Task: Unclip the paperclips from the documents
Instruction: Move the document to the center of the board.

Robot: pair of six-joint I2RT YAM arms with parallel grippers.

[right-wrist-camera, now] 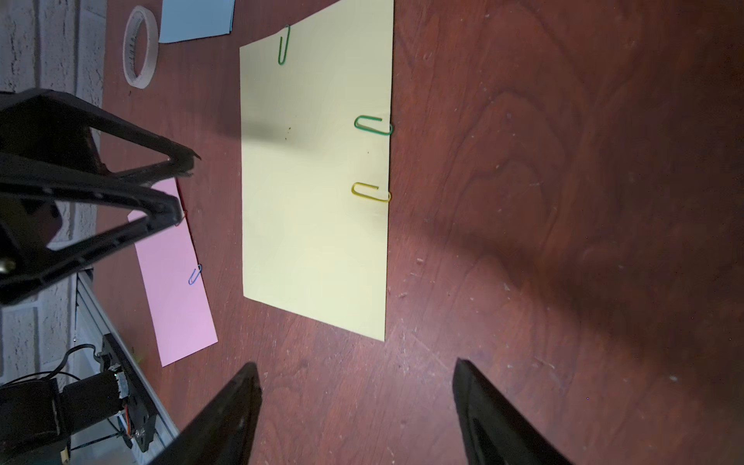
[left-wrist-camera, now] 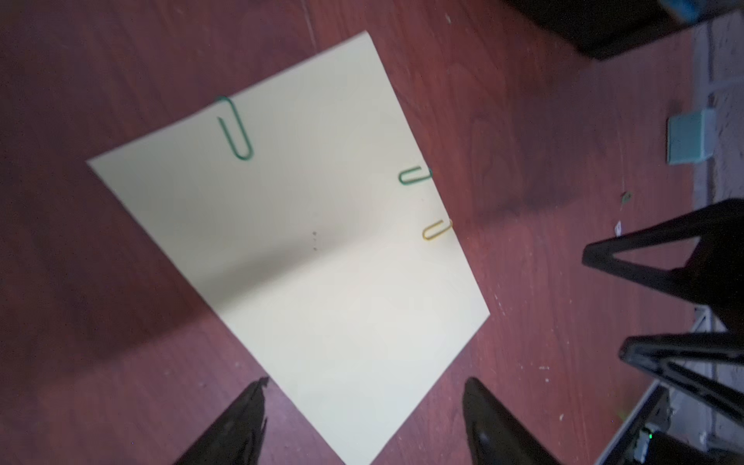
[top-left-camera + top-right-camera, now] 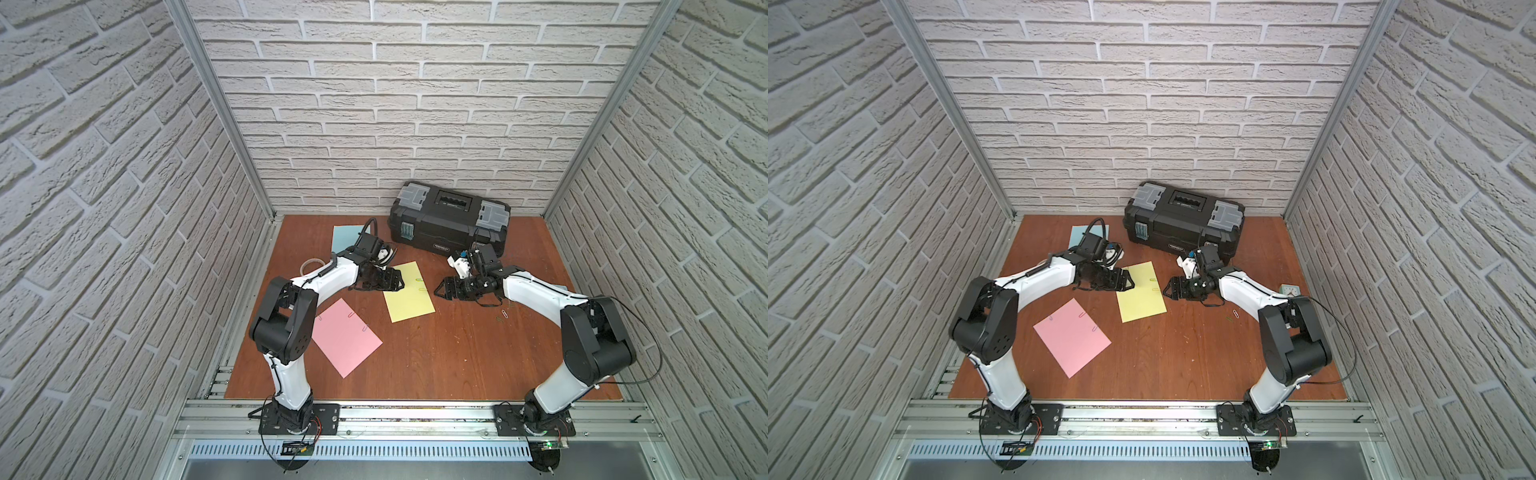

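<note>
Your left claw (image 2: 364, 384) and right claw (image 1: 355, 364) gape empty. Pin the flimsy yellow sheet (image 1: 314, 225); pinch the stiff green paperclip (image 1: 373, 125), centre-frame, by its loop.

A robotics lab test cell is shown. A wooden table (image 3: 436, 374) is boxed in on three sides by brick-patterned panels (image 3: 415, 104) that are held in bare aluminium posts (image 3: 216, 108). An aluminium rail (image 3: 415, 419) is fixed along the table's near edge, and a left arm (image 3: 286, 324) and a right arm (image 3: 594, 345) are mounted on it by black plates. Loose cables and a lit circuit board (image 3: 550, 444) are left exposed off the table's near edge. A black toolbox (image 3: 446, 224) is set at the table's far edge.
</note>
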